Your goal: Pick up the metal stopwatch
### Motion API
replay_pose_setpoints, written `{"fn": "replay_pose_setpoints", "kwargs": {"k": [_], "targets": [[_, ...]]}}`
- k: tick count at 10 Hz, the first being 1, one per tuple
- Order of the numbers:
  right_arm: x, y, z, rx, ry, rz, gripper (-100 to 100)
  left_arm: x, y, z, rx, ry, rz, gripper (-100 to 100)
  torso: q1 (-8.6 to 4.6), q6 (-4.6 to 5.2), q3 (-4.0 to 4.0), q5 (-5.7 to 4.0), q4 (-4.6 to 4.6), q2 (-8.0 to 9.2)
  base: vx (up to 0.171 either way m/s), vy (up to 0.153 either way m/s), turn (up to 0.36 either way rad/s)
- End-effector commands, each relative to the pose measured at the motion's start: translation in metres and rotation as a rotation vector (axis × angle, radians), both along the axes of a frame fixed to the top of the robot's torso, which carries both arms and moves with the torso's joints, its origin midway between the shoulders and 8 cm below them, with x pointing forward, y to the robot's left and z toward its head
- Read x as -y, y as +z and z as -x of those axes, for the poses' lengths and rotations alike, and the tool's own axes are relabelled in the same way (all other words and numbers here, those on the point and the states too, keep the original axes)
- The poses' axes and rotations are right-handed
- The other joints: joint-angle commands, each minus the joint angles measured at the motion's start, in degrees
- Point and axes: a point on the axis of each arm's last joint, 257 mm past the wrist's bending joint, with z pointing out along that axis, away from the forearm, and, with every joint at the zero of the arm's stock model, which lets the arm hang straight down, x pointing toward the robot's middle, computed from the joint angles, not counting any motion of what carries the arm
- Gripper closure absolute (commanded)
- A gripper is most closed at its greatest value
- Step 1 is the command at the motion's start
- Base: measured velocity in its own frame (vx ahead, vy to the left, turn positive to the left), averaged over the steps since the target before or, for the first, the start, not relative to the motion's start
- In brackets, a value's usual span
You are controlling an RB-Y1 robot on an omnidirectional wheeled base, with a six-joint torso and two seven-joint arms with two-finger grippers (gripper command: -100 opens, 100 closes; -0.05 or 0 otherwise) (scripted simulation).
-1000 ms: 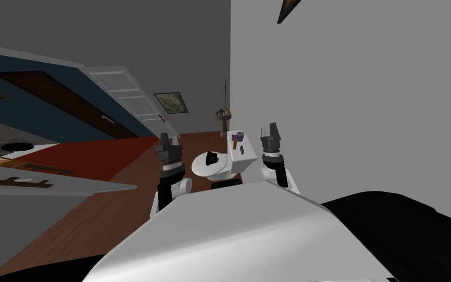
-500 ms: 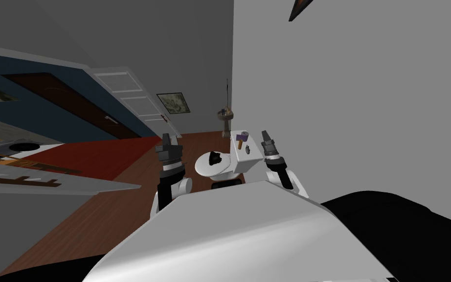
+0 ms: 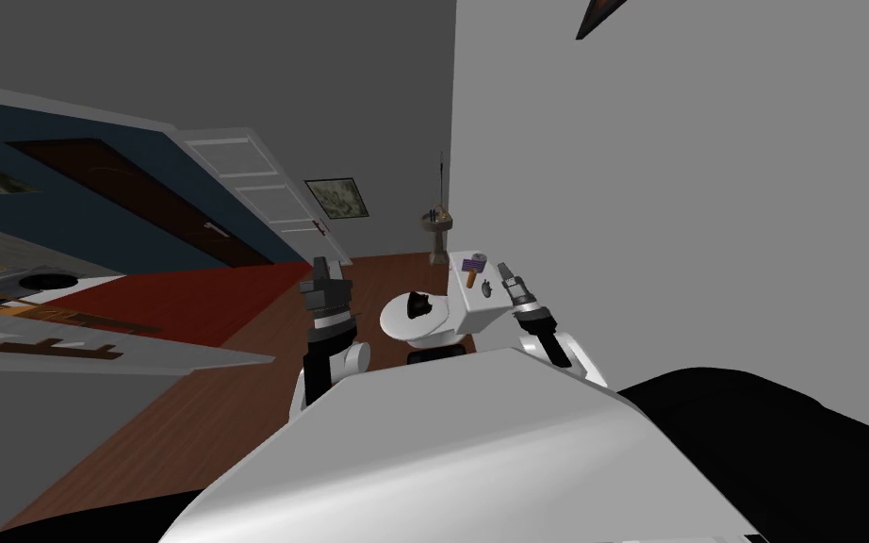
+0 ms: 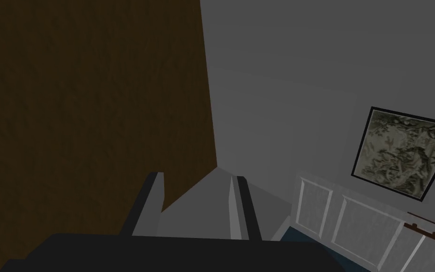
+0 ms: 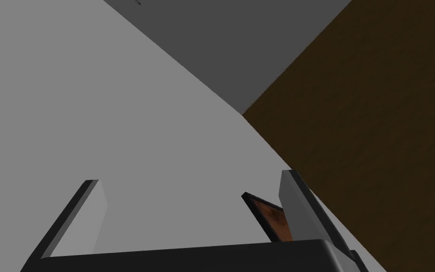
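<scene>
Right hand (image 3: 505, 271) spread, near stopwatch (image 3: 486, 288) — barely legible

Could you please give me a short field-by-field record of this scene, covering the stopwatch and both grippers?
target: stopwatch, small and dark, on the white toilet tank lid
neighbour: purple-topped item farther back on that lid
right gripper: jaws open, at the lid beside the stopwatch, not holding it
left gripper: jaws open, empty, raised left of the toilet bowl
on the bowl: dark object
</scene>
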Motion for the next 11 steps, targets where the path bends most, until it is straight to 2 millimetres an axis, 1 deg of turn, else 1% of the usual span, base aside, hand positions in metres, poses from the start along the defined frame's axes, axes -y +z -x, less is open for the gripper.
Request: {"fn": "replay_pose_setpoints", "kwargs": {"k": [1,2,4,5,6,10,11], "targets": [[0.013,-0.017,-0.002,-0.061,-0.035,0.075,-100,0.000,0.000,0.000,0.000,0.000,0.000,0,0.00,0.00,0.00,0.00,0.00,0.00,0.018,0.085,0.006],[0.017,-0.024,-0.002,-0.082,-0.046,0.102,-100,0.000,0.000,0.000,0.000,0.000,0.000,0,-0.01,0.00,0.01,0.00,0.00,0.02,0.005,0.071,-0.001],[0.038,-0.050,0.001,-0.170,-0.089,0.218,-100,0.000,0.000,0.000,0.000,0.000,0.000,0,-0.08,0.01,0.03,-0.02,0.01,0.06,0.011,0.073,-0.001],[0.043,-0.057,0.002,-0.193,-0.100,0.251,-100,0.000,0.000,0.000,0.000,0.000,0.000,0,-0.07,0.02,0.04,-0.01,0.01,0.07,0.009,0.068,-0.006],[0.056,-0.070,0.004,-0.241,-0.123,0.320,-100,0.000,0.000,0.000,0.000,0.000,0.000,0,-0.09,0.00,0.04,-0.02,0.02,0.07,0.006,0.093,0.008],[0.085,-0.097,0.012,-0.339,-0.171,0.472,-100,0.000,0.000,0.000,0.000,0.000,0.000,0,-0.06,0.00,0.01,-0.01,0.00,0.02,0.018,0.083,0.007],[0.101,-0.109,0.018,-0.387,-0.195,0.548,-100,0.000,0.000,0.000,0.000,0.000,0.000,0,-0.05,0.00,0.03,0.00,0.01,0.05,0.006,0.106,0.024]]}}
